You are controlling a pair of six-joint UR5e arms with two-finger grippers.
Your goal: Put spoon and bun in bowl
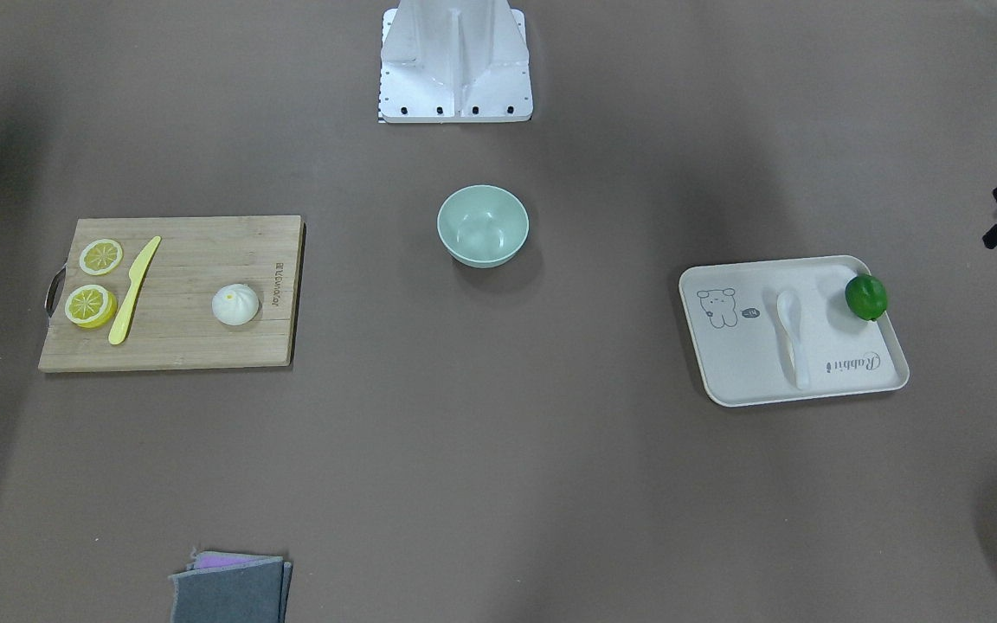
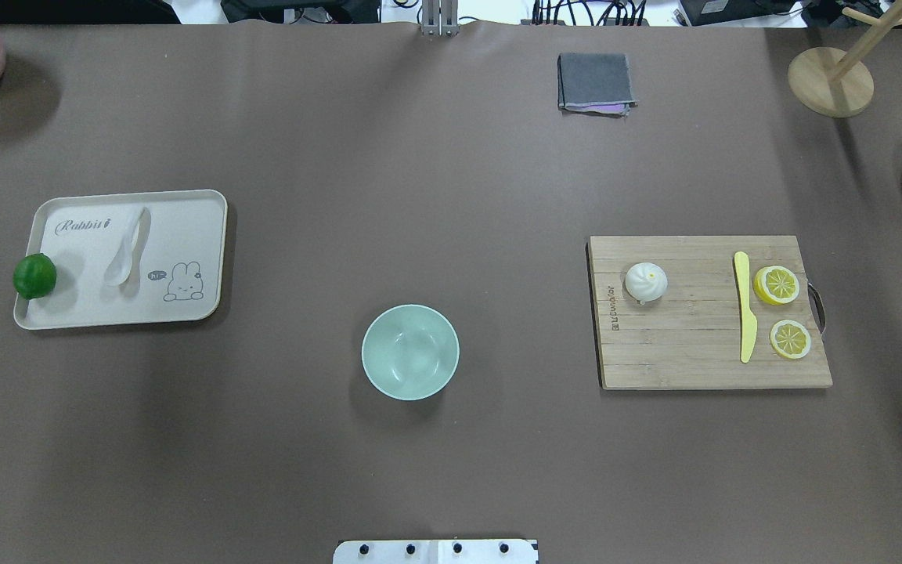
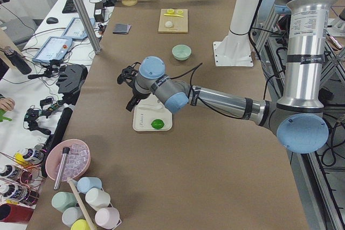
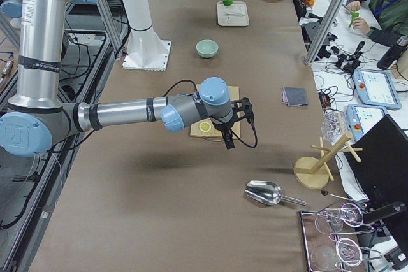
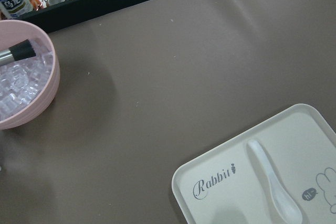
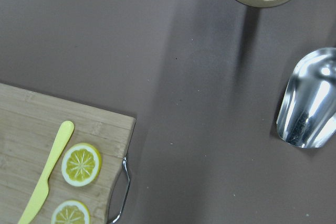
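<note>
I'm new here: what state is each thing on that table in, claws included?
Pale mint-green round bowl: upright, empty.
Small white soup spoon: lying on the cream rectangular tray.
White pleated steamed bun: whole, on the wooden cutting board.
Yellow plastic knife: flat on the board.
Two lemon slices: cut, on the board.
Green lime: whole, at the tray's edge.
Left claw: raised, open, empty.
Right claw: raised, open, empty.

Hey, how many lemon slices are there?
2. Both lie on the cutting board at its handle end, past the yellow knife: one lemon slice farther from the robot, the other nearer. None looks hidden.
</note>
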